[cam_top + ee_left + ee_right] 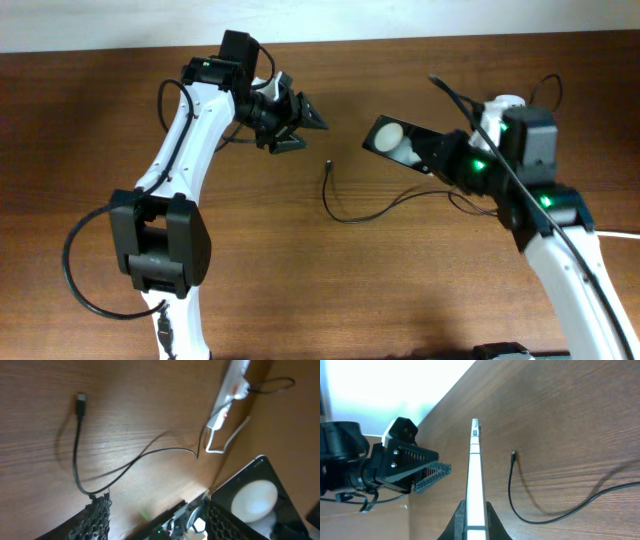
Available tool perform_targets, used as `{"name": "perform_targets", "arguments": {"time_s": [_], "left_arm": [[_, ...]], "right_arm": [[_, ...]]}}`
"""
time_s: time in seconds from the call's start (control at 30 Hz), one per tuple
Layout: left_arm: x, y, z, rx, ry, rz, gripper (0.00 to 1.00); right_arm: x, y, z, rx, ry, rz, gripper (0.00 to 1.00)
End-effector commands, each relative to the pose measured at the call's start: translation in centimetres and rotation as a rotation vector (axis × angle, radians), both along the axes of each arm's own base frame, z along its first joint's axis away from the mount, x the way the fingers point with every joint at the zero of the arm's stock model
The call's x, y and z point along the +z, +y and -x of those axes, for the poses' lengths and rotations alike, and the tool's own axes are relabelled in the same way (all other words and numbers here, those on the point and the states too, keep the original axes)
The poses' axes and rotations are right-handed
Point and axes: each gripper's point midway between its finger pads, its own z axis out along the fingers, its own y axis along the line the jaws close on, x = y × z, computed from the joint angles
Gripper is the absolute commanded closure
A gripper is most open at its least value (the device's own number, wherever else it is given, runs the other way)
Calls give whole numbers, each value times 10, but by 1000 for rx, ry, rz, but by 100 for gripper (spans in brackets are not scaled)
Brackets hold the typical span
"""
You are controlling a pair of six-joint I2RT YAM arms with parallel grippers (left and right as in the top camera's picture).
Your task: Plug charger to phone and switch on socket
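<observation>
1 phone in R hand

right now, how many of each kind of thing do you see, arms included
robot arms: 2, the left arm and the right arm
phone: 1
charger cable: 1
power strip: 1
total: 5
</observation>
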Motion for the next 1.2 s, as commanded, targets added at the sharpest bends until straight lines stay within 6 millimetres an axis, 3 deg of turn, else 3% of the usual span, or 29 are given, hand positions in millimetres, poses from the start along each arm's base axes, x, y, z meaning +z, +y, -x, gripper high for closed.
{"name": "perform_targets", "arguments": {"time_s": [0.0,0.27,0.67,0.97,1.17], "left_arm": [[23,-8,4,-59,-81,63,34],[32,-15,4,-92,-111,125,33],[53,-27,0,-123,-160,254,32],[59,-30,-6,-101,-154,281,32],[65,-33,-12,-76,-146,311,34]], "right_arm": [[-2,-8,14,15,-54,-60,96],[-25,-13,12,-67,-91,-266,96],[2,-25,-9,-223,-181,-409,96],[6,-4,-21,-378,-188,-455,96],[10,18,-28,-372,-239,-458,96]]}}
